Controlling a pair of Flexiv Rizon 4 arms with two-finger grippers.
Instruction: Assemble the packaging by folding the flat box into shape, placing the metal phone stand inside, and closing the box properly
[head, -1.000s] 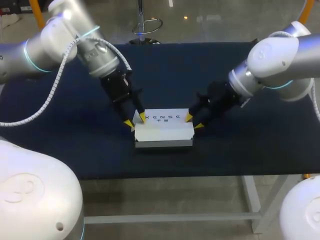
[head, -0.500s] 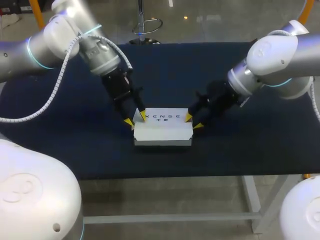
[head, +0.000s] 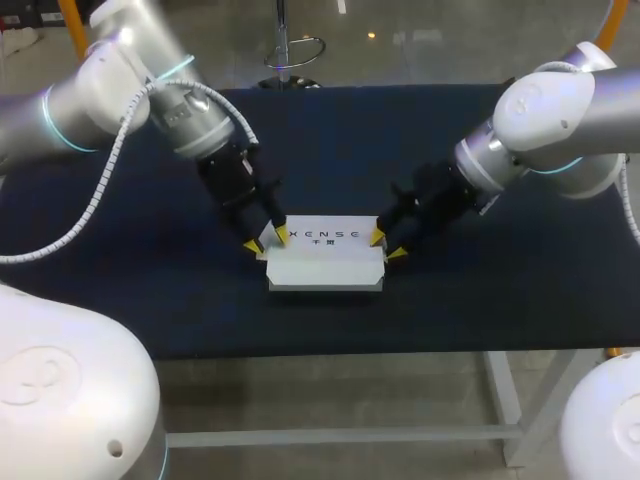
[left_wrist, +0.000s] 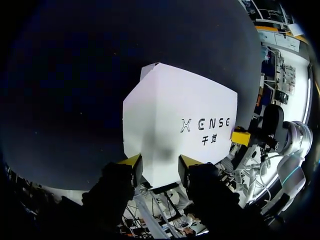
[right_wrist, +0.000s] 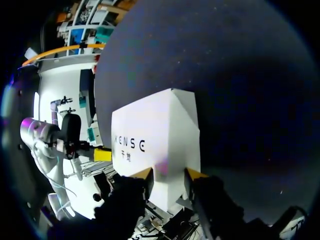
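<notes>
One white box (head: 325, 262) on the dark table (head: 150, 270), sitting near the middle and a touch toward the 6 o'clock edge in the head view. It's folded up into a proper box shape with the top panel lying flat, and there's dark lettering (head: 325, 235) along its 12 o'clock side. Can't see inside it at all, so no idea what's in there.

Left gripper (head: 267, 240) comes in from about 10 o'clock and sits at the box's 9 o'clock end. The two yellow tips are only a little way apart and straddle that end. In the left wrist view the white card fills the gap between them, so it looks pinched from both sides.

Right gripper (head: 386, 245) comes in from about 2 o'clock and is at the box's 3 o'clock end, same deal. Its tips are narrowly parted, with the box end wedged between them and touching both in the right wrist view.
</notes>
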